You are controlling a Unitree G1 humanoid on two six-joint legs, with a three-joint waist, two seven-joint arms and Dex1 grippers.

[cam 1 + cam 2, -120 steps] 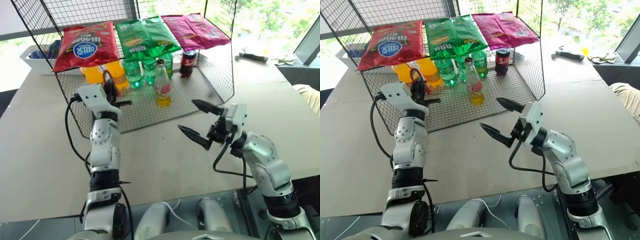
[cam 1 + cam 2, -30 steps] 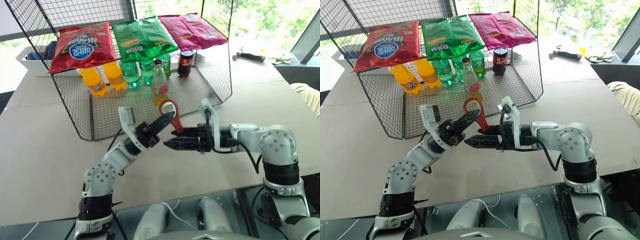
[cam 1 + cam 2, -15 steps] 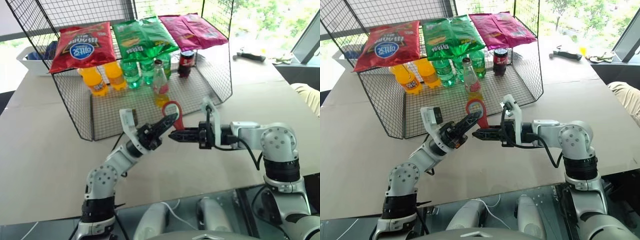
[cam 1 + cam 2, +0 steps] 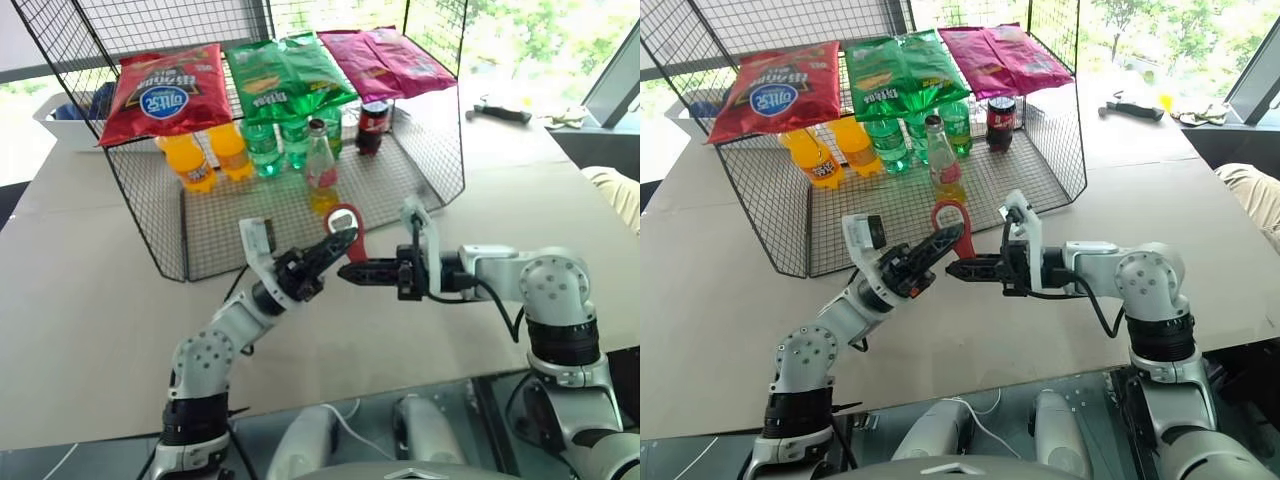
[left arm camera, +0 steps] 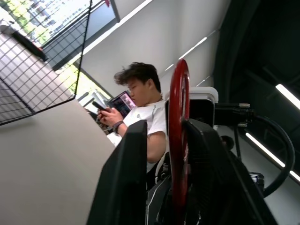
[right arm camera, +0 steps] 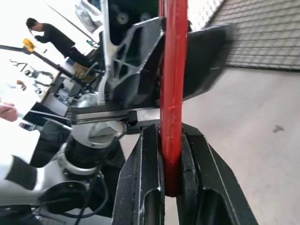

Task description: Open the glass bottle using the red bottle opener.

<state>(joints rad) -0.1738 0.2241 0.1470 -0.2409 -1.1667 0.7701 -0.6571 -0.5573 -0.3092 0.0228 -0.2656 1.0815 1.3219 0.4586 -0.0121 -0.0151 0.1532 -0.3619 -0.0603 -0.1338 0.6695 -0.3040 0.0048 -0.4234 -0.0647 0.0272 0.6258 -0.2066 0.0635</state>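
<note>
The red bottle opener (image 4: 348, 225) hangs in the air over the table, just in front of the wire rack, ring end up. My right gripper (image 4: 346, 270) is shut on its handle, and the right wrist view shows the handle (image 6: 173, 93) pinched between both fingers (image 6: 143, 187). My left gripper (image 4: 338, 242) is open around the opener; in the left wrist view the opener (image 5: 179, 136) rests against one finger (image 5: 211, 173), with a gap to the other. The glass bottle (image 4: 321, 165) stands upright on the rack's floor behind the grippers, cap on.
The wire rack (image 4: 150, 220) carries chip bags (image 4: 165, 90) on top, with orange bottles (image 4: 190, 160), green bottles (image 4: 265, 145) and a dark soda bottle (image 4: 374, 125) inside. A white bin (image 4: 60, 120) sits far left and a tool (image 4: 505, 112) far right. A seated person (image 5: 140, 108) holds a phone.
A second ago the left gripper held the opener and the right gripper stood open beside its handle. The right gripper has shut on the handle, and the left fingers have since parted.
</note>
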